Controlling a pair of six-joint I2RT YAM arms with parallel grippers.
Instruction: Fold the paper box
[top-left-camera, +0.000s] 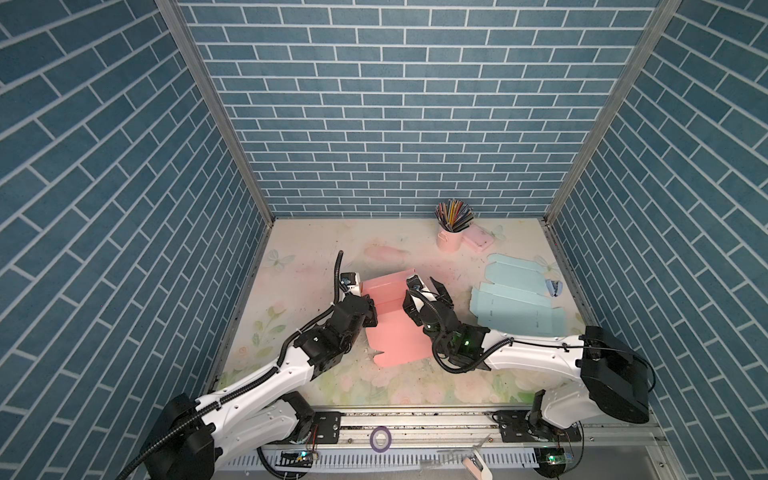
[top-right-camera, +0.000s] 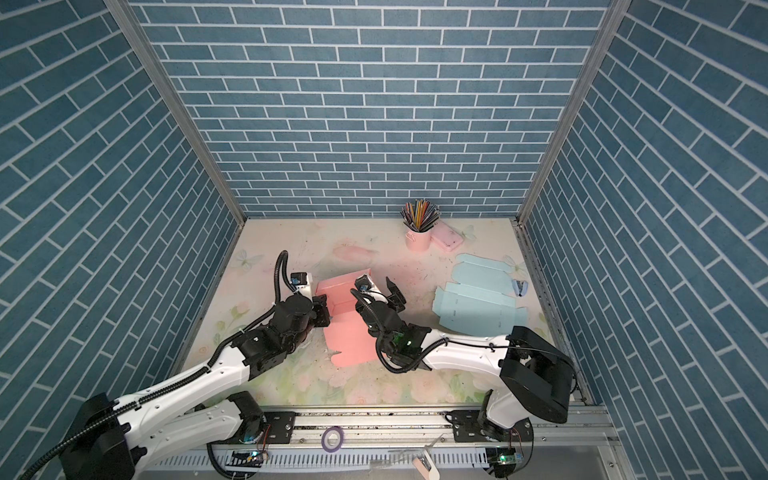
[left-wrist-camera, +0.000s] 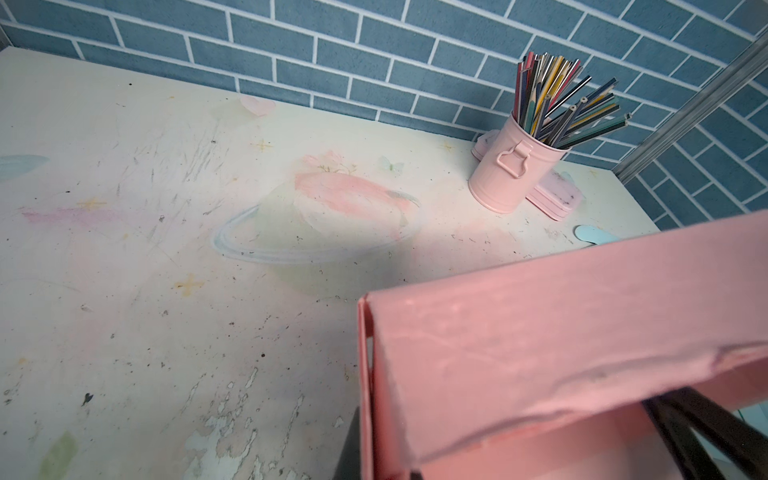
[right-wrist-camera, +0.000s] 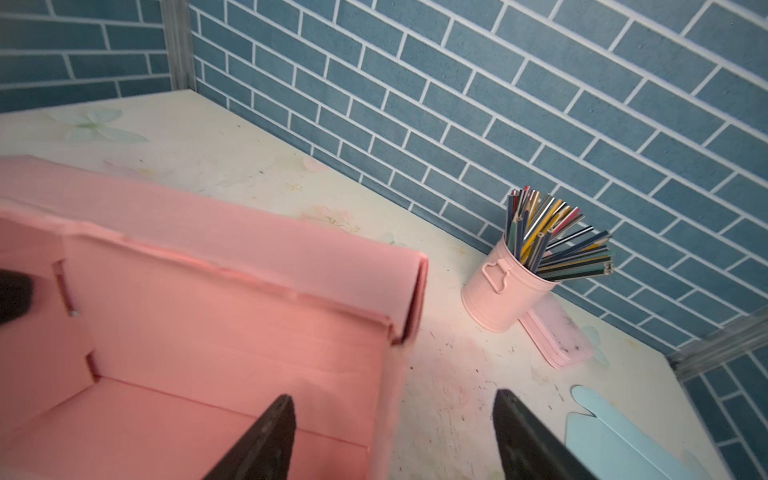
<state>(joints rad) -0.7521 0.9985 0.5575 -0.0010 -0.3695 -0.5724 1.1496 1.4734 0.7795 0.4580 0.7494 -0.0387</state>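
Half-folded pink paper box (top-left-camera: 390, 328) sits mid-table (top-left-camera: 316, 249), a bit toward the left edge; left gripper (top-left-camera: 371, 314) is clamped on its raised left wall, likely to steady it, and right gripper (right-wrist-camera: 392, 399) is spread open astride the right wall, apparently ready to pinch it.

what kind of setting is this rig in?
Likely a staged robot test booth dressed as a craft desk: brick-print wall panels, a pastel printed tabletop and a pink pencil cup.
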